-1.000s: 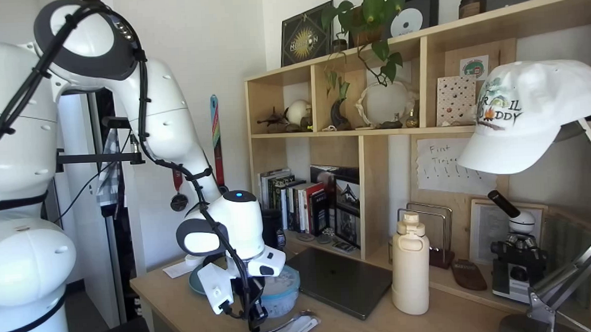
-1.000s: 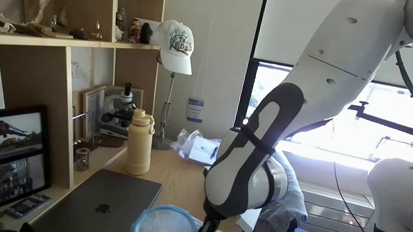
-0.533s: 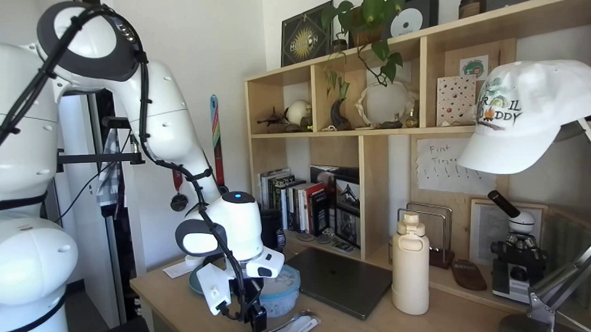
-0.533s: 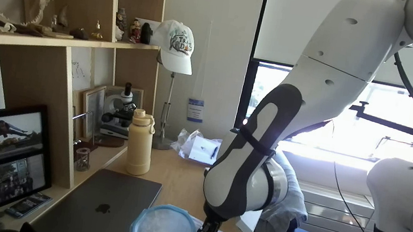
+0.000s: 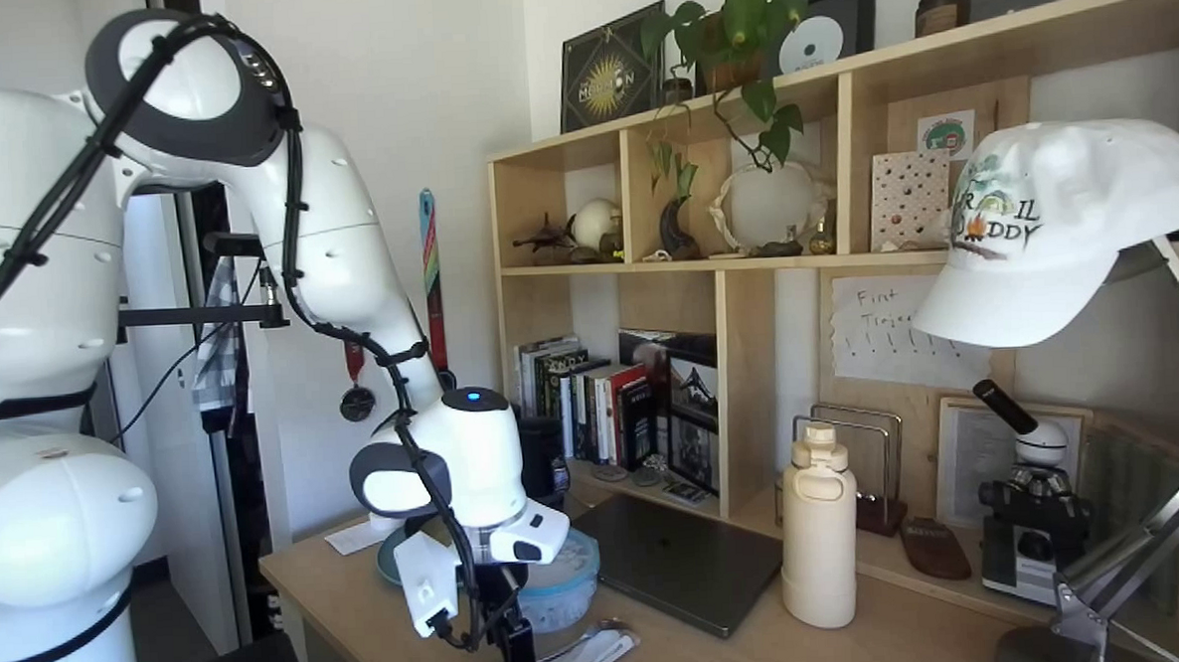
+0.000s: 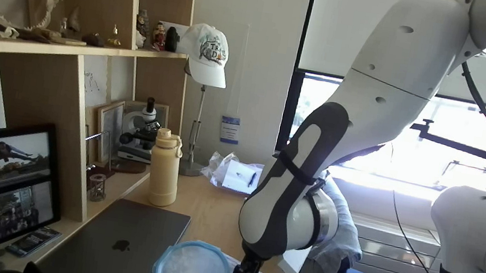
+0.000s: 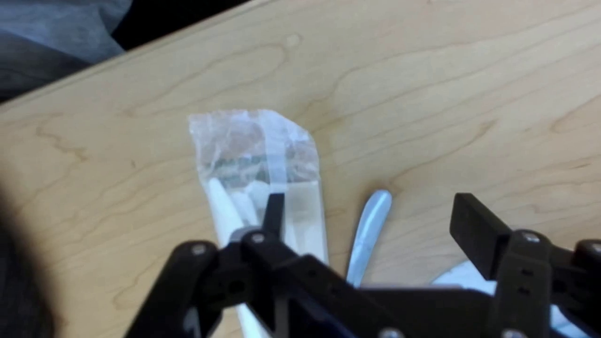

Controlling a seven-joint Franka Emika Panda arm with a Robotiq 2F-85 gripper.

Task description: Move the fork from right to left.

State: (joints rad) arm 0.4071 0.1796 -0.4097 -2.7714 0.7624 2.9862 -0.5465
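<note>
Arm arched downward, fingers parted near fork.

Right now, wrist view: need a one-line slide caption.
Open end effector over the wooden tabletop, framing what is likely the fork's handle, with a clear plastic packet alongside.

Near an edge of the smooth wooden tabletop lie a shiny metal fork and a crinkled, glossy plastic wrapper.
</note>
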